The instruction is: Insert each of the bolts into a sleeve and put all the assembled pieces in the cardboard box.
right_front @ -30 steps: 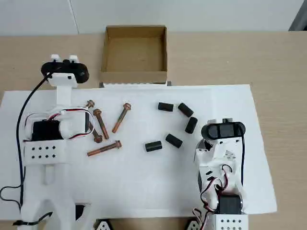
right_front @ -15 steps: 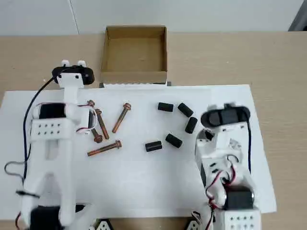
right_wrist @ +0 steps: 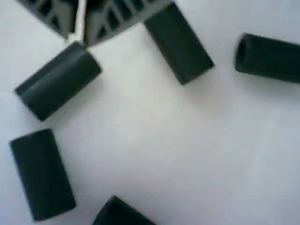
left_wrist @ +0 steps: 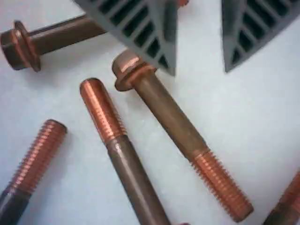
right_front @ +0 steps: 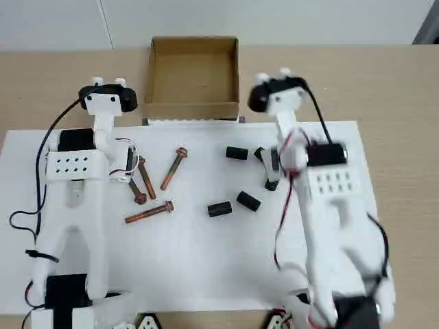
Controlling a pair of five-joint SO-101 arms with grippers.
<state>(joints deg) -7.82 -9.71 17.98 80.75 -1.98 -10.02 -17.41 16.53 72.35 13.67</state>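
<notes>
- Bolts [right_front: 173, 168], copper-coloured, are scattered loose on a white sheet [right_front: 206, 267] laid over the surface [right_front: 391, 82]; black sleeves [right_front: 219, 209] are scattered apart from them.
- Left tool [left_wrist: 199, 70] is held above the bolts, jaws apart, gripping nothing.
- Right tool [right_wrist: 78, 41] is held above the sleeves, jaws almost together, gripping nothing.
- Cardboard box [right_front: 192, 110] is set just beyond the sheet.

Bright, even overhead light, soft faint shadows beside the bolts [left_wrist: 173, 126]
</notes>
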